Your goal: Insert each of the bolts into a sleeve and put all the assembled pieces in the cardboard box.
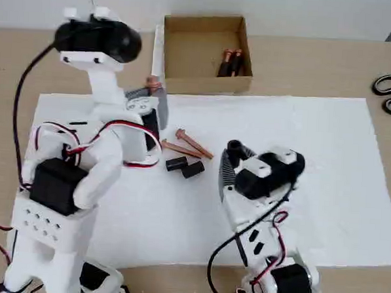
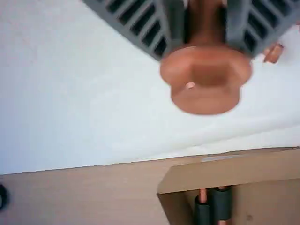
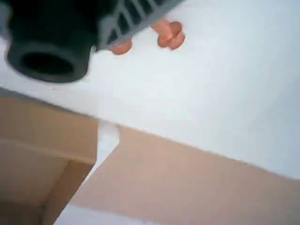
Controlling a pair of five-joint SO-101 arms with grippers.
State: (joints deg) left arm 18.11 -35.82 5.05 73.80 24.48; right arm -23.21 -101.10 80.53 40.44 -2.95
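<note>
The left gripper (image 2: pixel 206 21) is clamped on a bolt (image 2: pixel 206 77), upper left of centre in the high view, by the box's (image 1: pixel 205 86) corner. Mid-frame, the right gripper (image 1: pixel 232 152) pinches a sleeve (image 3: pixel 47 54). I'd bring them together slowly, lining shank with bore before pushing. Spare bolts (image 1: pixel 188 145) and spare sleeves (image 1: pixel 184 165) lie between the arms.

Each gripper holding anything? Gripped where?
Left gripper clamps a bolt by its shank, just behind the head. Right gripper holds a black sleeve by its side wall.
</note>
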